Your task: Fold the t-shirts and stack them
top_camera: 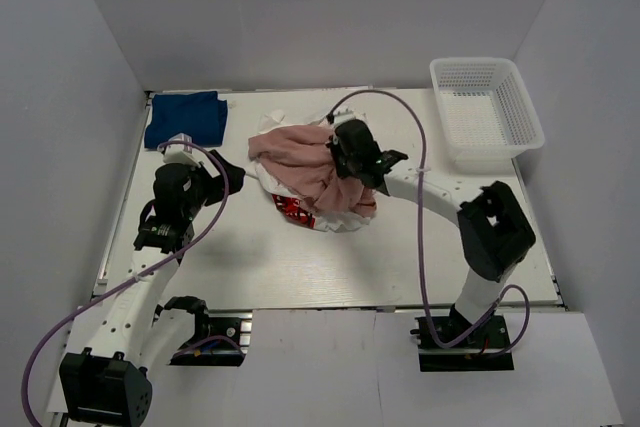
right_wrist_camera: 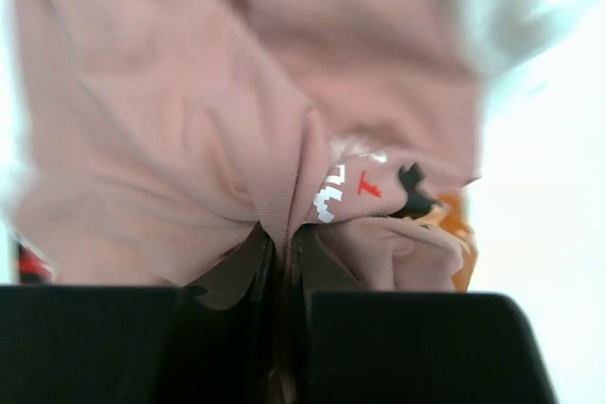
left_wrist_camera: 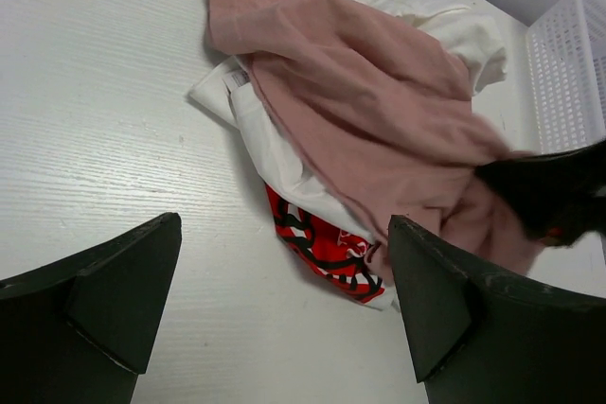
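Note:
A dusty-pink t-shirt [top_camera: 300, 159] lies crumpled on top of a white t-shirt with a red Coca-Cola print [top_camera: 297, 212] at the table's middle. More white cloth [top_camera: 275, 119] shows behind the pile. My right gripper [top_camera: 345, 152] is shut on a fold of the pink t-shirt [right_wrist_camera: 189, 120], pinched between its fingers [right_wrist_camera: 258, 267]. A folded dark blue t-shirt [top_camera: 186, 118] lies at the far left. My left gripper [top_camera: 222, 169] is open and empty, left of the pile; its fingers [left_wrist_camera: 431, 300] frame the red print [left_wrist_camera: 317, 243] and pink cloth [left_wrist_camera: 379, 111].
A white mesh basket [top_camera: 487, 110] stands at the back right, also at the right edge of the left wrist view [left_wrist_camera: 568, 73]. The white table [top_camera: 250, 257] ends at grey walls on the left, right and back. Purple cables loop off both arms.

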`<act>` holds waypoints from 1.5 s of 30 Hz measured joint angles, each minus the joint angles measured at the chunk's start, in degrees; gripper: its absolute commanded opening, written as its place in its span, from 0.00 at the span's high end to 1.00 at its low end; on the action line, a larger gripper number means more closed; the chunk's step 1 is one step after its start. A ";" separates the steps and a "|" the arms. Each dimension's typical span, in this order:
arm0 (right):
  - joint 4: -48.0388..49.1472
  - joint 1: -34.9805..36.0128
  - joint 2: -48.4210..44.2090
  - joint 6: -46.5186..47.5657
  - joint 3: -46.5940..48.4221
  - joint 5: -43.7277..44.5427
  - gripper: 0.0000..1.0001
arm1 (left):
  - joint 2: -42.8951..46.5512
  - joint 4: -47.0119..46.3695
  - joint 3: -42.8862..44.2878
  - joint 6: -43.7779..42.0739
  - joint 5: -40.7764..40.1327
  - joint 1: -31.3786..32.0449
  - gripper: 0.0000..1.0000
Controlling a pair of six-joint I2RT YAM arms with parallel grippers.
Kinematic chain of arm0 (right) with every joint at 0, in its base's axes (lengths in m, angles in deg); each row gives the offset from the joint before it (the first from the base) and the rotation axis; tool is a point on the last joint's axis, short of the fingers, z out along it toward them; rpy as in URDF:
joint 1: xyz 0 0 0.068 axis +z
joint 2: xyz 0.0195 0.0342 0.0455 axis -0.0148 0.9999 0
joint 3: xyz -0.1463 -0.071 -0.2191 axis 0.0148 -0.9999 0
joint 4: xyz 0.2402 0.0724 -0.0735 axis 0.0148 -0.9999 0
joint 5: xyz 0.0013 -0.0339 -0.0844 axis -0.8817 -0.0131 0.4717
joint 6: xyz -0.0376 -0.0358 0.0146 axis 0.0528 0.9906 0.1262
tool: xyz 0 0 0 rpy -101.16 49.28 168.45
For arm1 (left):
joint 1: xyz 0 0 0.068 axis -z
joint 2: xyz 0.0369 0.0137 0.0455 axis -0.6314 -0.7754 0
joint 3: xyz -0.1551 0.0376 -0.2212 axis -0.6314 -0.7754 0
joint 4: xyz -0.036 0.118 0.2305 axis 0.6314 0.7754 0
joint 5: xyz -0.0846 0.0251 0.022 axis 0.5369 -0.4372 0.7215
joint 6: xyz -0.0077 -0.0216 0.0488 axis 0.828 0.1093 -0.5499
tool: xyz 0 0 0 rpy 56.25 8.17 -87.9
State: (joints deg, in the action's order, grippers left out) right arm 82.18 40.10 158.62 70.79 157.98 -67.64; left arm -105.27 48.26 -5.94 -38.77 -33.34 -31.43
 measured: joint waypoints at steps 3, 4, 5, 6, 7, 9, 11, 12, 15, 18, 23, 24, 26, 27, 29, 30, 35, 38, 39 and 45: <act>0.61 -0.42 -5.55 0.33 2.25 3.78 1.00 | 0.00 0.44 0.04 0.31 -0.50 0.00 0.00; 1.40 -0.76 -7.78 0.52 3.23 4.87 1.00 | 0.00 0.72 0.13 0.37 -0.59 0.00 0.00; 2.75 -1.20 -10.10 0.81 4.37 5.86 1.00 | 0.00 0.85 0.20 0.42 -0.68 0.00 0.00; 3.78 -1.68 -11.91 1.09 5.60 6.78 1.00 | 0.00 1.01 0.24 0.48 -0.70 0.00 0.00; 4.20 -2.29 -13.46 1.81 7.89 7.85 1.00 | 0.00 1.16 0.31 0.55 -0.70 0.00 0.00; 5.92 -3.63 -14.91 2.99 12.81 9.92 1.00 | 0.00 1.33 0.48 0.61 -0.79 0.00 0.00; 7.65 -5.27 -15.06 4.57 18.45 11.89 1.00 | 0.00 1.46 0.74 0.66 -1.09 0.00 0.00; 8.52 -6.01 -15.06 5.27 20.35 12.85 1.00 | 0.00 1.49 0.83 0.72 -1.16 0.00 0.00; 9.44 -9.40 -14.19 8.31 26.29 16.44 1.00 | -0.15 1.46 0.98 0.74 -1.42 0.00 0.00; 9.79 -13.68 -11.08 11.41 32.59 19.54 1.00 | -0.33 1.49 0.98 0.74 -1.46 0.00 0.00; 9.33 -22.86 -5.29 14.86 40.41 20.35 1.00 | -0.22 1.40 0.98 0.76 -1.57 0.00 0.00; 9.16 -24.83 -4.37 15.23 41.18 20.13 1.00 | -0.20 1.40 0.98 0.74 -1.75 0.00 0.00; 8.41 -28.30 -2.60 15.56 42.58 20.04 1.00 | -0.20 1.20 0.98 0.74 -2.01 0.00 0.00; 8.22 -30.12 -1.60 15.61 43.32 19.93 1.00 | -0.20 0.98 0.98 0.74 -2.03 0.00 0.00; 8.20 -33.27 0.13 15.19 43.91 19.47 1.00 | -0.24 -0.02 0.98 0.63 -1.53 0.00 0.00; 8.02 -34.80 0.94 14.84 43.85 19.04 1.00 | -0.35 -0.70 0.98 0.46 -1.09 0.00 0.00; 7.32 -42.01 5.81 10.29 41.44 14.97 0.79 | -2.36 -3.91 1.07 -0.22 1.99 0.04 0.00; 4.07 -45.33 10.95 5.66 41.66 12.00 0.10 | -4.76 -3.74 1.66 -0.37 2.82 0.13 0.00; 2.34 -46.25 13.00 4.59 42.29 10.99 0.10 | -5.60 -3.52 1.97 -0.44 2.93 0.17 0.00; -7.21 -47.01 16.87 1.03 39.82 -4.87 0.10 | -6.99 -3.28 2.95 -0.94 5.18 0.24 0.00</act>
State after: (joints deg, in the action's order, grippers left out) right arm 74.97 -6.92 175.49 71.82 197.80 -72.51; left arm -112.26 44.98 -2.99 -39.71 -28.16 -31.19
